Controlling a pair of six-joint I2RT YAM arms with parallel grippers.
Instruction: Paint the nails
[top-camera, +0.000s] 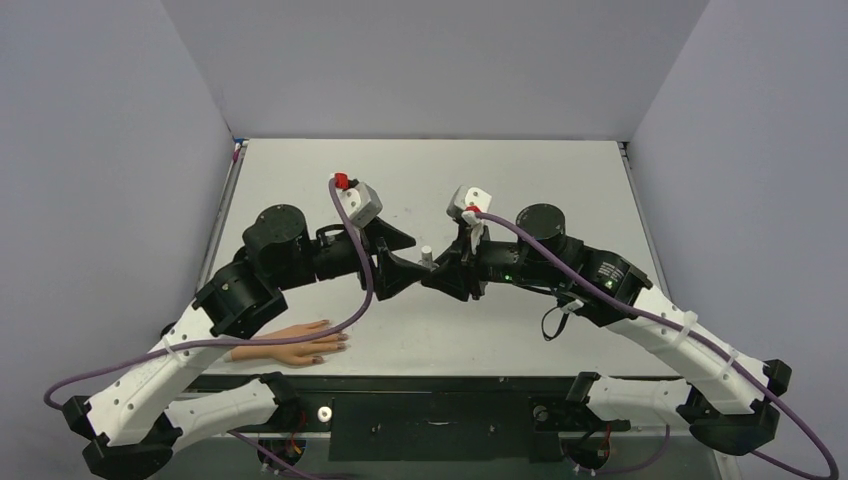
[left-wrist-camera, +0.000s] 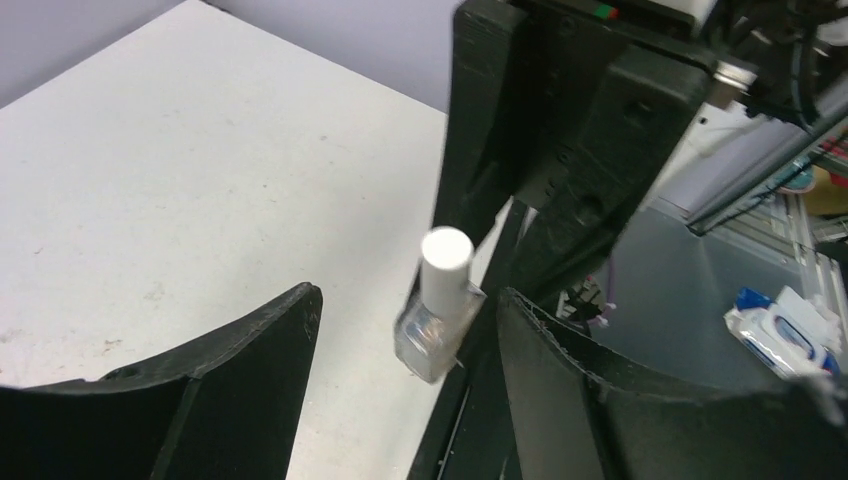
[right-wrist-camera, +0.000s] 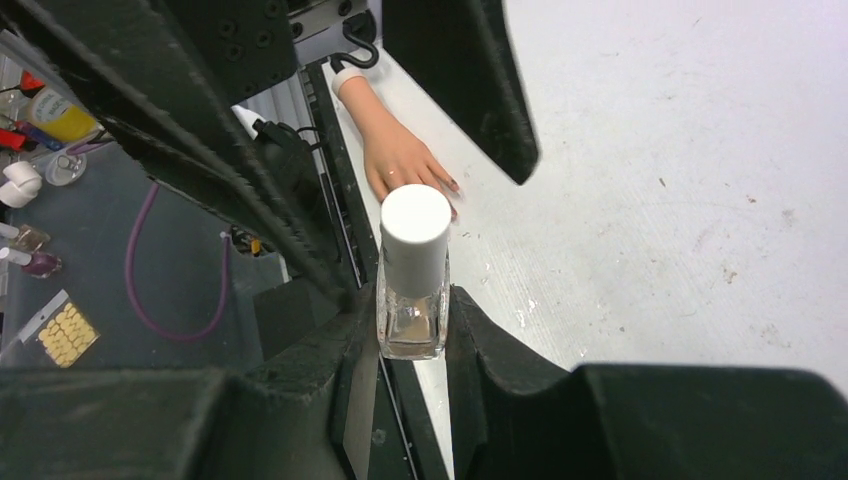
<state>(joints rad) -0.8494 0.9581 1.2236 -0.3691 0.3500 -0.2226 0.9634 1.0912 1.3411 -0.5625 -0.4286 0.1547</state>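
The nails (right-wrist-camera: 453, 186) you are to paint are the dark tips on the one peach fake hand (right-wrist-camera: 395, 155). It lies flat, palm down, at the near left edge of the worktop (top-camera: 440, 180), wrist to the left and tips pointing right. You cannot count the nails surely. In the right wrist view two dark tips show, and the white cap (right-wrist-camera: 415, 235) stands in front of the others.

Both of your arms reach away from it to the middle of the worktop, where they meet nose to nose, well apart from the fake hand.

Between them is one small clear nail polish bottle (right-wrist-camera: 412, 305) with that single white cap on. Your right hand (right-wrist-camera: 412, 315) is clenched on the bottle's glass body, one finger pressed to each side, with the cap standing free above them.

Your left hand (left-wrist-camera: 408, 300) is released. Its two fingers (left-wrist-camera: 260, 350) are spread wide on either side of the same bottle. One is well clear of it and the other just beside the glass.

The bottle's base hangs well above the worktop
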